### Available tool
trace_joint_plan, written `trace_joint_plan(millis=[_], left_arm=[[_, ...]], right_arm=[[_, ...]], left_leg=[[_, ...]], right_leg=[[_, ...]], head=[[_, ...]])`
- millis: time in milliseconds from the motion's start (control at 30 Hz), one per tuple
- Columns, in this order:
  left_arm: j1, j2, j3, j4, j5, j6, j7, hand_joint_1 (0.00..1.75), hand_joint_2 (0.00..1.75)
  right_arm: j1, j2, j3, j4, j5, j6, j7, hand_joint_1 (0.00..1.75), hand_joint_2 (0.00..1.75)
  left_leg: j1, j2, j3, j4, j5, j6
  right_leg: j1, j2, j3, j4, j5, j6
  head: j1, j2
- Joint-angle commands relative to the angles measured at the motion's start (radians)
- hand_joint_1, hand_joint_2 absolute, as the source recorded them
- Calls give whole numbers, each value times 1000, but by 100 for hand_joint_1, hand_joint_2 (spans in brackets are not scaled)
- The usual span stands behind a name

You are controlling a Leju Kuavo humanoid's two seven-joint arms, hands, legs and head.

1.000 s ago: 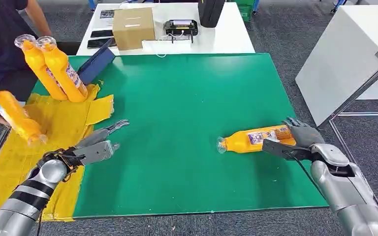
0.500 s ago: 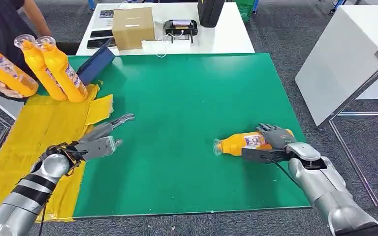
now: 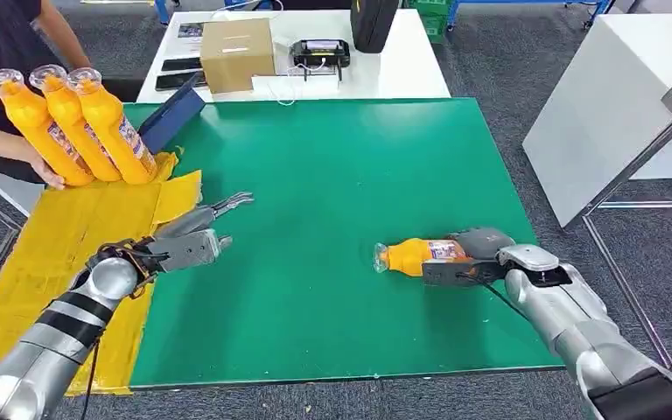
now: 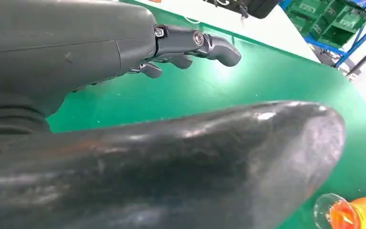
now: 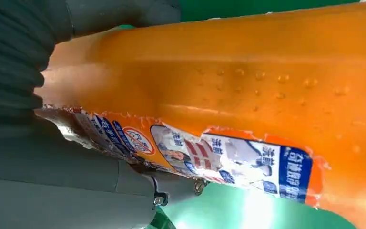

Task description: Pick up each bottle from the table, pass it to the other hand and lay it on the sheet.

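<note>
An orange bottle (image 3: 411, 255) with a clear cap lies on its side on the green table (image 3: 332, 157), cap pointing left. My right hand (image 3: 472, 255) grips its thick end; up close the bottle (image 5: 248, 86) has a torn blue and white label. My left hand (image 3: 194, 238) hovers open over the mat's left part, beside the yellow sheet (image 3: 61, 236), its fingers (image 4: 190, 43) spread above the green surface. The bottle's cap (image 4: 333, 212) lies beyond the left thumb. Three more orange bottles (image 3: 70, 127) lean together at the sheet's far end, with a person's hand (image 3: 45, 173) on the leftmost.
A white table (image 3: 297, 52) behind the mat carries a cardboard box (image 3: 238, 49), a black device (image 3: 321, 48) and phones. A blue folder (image 3: 171, 114) lies at the mat's far left corner. A white cabinet (image 3: 617, 105) stands to the right.
My right hand has closed around the bottle and shifted it slightly left. My left hand has moved a little forward and right. The person has set a third bottle beside the two on the sheet.
</note>
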Motion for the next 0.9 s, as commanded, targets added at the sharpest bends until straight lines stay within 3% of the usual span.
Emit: trace_joint_plan(millis=[33,133,233,333,367,433,467,533,633,900], left_arm=[[-63,-26,-50,75,2,-7,6,0,0],[-63,-26,-50,75,2,-7,6,0,0],[1,-5,-1,31,74,-30,23,0,0],[173,39,119,-127,243,-103,39,0,0],[232,26,166,-194,296,-120,47,0,0],[297,-57,237,-280,382,-132,79,0,0],[322,-118,259,-332,434,-136,115,0,175],[329,-197,250,-391,491,-79,194,0,175],[328,-258,211,-460,477,-7,198,0,175],[356,-311,143,-538,420,68,156,0,175]], right_arm=[[46,10,70,78,0,29,5,175,175],[46,10,70,78,0,29,5,175,175],[87,71,-76,23,-142,-76,64,175,175],[251,235,-377,-314,-493,-148,90,175,175],[329,295,-419,-494,-602,-152,96,175,175],[398,338,-393,-683,-638,-201,120,175,175],[420,363,-374,-755,-676,-219,131,175,175],[429,383,-329,-811,-696,-260,138,175,175],[424,402,-285,-834,-703,-281,133,175,175],[439,421,-228,-814,-707,-302,118,175,175]], left_leg=[[3,-5,2,-1,0,-2],[2,-4,2,-1,0,-1],[2,-1,2,-1,0,-1],[3,3,7,-5,-1,-3],[3,8,7,-5,-2,-3],[3,9,4,-3,-3,-4],[4,11,5,-3,-5,-5],[5,11,4,0,-8,-9],[5,-2,-7,2,-4,-6],[1,-4,-12,0,-2,-5]], right_leg=[[2,0,4,-3,0,-2],[2,0,4,-2,0,-2],[1,2,4,-2,0,-1],[2,9,7,-5,1,-3],[2,13,7,-5,1,-3],[3,14,4,-2,1,-3],[4,16,5,-2,0,-4],[5,19,1,1,-2,-4],[4,4,-7,2,-4,-3],[2,1,-9,1,-3,-3]], head=[[0,0],[0,0],[0,0],[0,0],[0,0],[2,0],[1,0],[-2,0],[-1,0],[0,0]])
